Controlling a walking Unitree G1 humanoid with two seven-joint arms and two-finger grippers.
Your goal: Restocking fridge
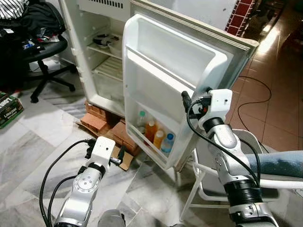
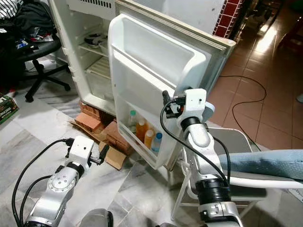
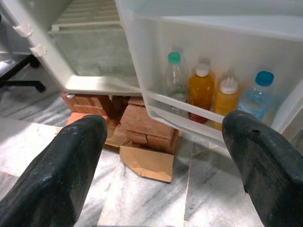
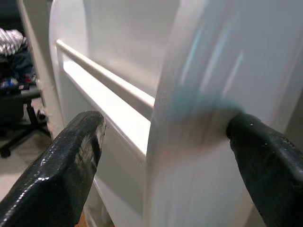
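Note:
The white fridge [image 1: 90, 71] stands open, its door [image 1: 175, 61] swung toward me. The door's bottom shelf [image 3: 189, 109] holds a clear green-capped bottle [image 3: 176, 78], an orange bottle [image 3: 200, 92], a yellow one [image 3: 227, 97] and a blue-capped water bottle [image 3: 253, 97]. My left gripper [image 1: 118, 156] hangs low, open and empty, pointing at that shelf from a short way off. Up at the door's free edge, my right gripper [image 1: 194, 97] is open, its fingers [image 4: 71, 161] straddling that edge [image 4: 189, 142].
Red bricks [image 1: 97, 118] and torn cardboard [image 1: 125, 161] lie under the fridge. A black office chair [image 1: 42, 52] stands at left, a box [image 1: 9, 109] beside it. At right is a white folding chair [image 1: 213, 184] with a person's jeans-clad leg [image 1: 279, 163], and a cable [image 1: 258, 101] on the floor.

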